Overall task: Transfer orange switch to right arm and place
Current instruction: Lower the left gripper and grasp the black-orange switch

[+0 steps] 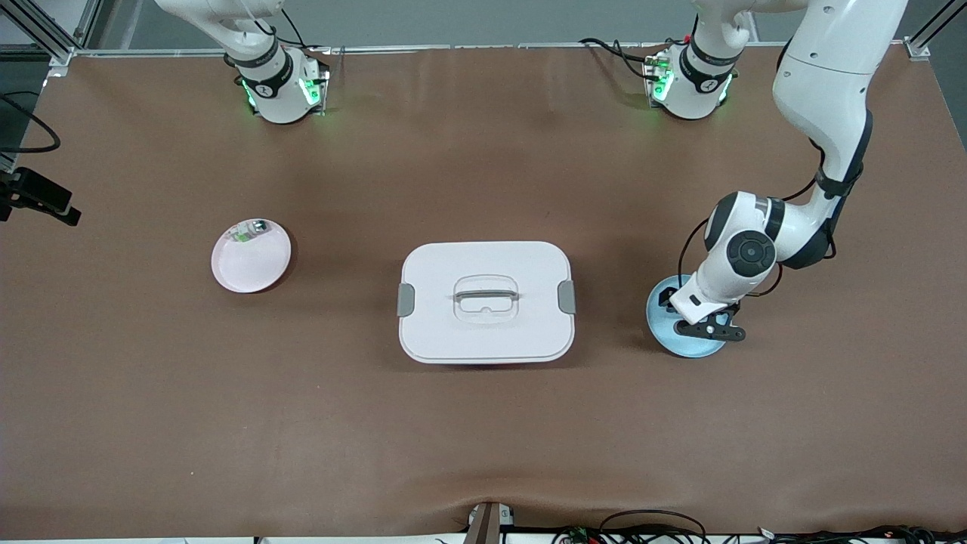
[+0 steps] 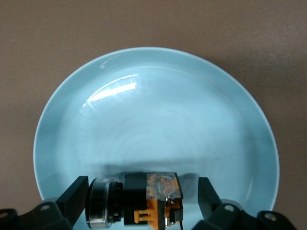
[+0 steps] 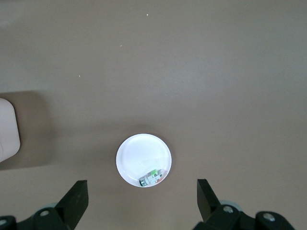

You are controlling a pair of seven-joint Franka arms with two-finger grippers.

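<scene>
Brown mat. Left gripper (image 2: 139, 203) down in the blue plate (image 1: 672, 344), fingers spread, orange switch (image 2: 152, 199) between them, ungrasped. Right gripper (image 3: 141, 206) waits wide over the pink plate (image 1: 227, 276) (handover and placing remain).

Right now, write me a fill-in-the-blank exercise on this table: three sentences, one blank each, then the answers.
1. The orange switch lies on the ______ plate, between the open fingers of the left gripper.
2. The white box stands on the table with its lid ______.
3. The right gripper, fingers open, hangs high over the ______ plate, which holds a small part with a green bit.

Missing words: blue; on; pink
</scene>
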